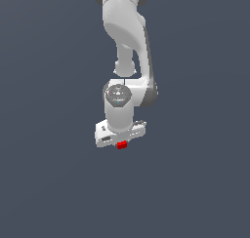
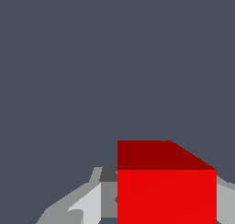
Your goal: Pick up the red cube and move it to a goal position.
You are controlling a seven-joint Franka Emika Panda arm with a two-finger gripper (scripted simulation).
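One white arm [image 1: 124, 47] hangs over the plain grey tabletop [image 1: 44, 183]. One red cube [image 1: 122, 145] sits directly under its single gripper [image 1: 120, 140], between two grey fingers [image 2: 87, 204] that pinch it on either side.

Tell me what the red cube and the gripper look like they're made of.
Red cube: flat, uniform bright red with no texture, grain or highlights, so it looks matte; being a simulator render, the actual material can't be told. Gripper: smooth white-and-grey shell with soft shading, like painted plastic or metal; which one isn't clear.
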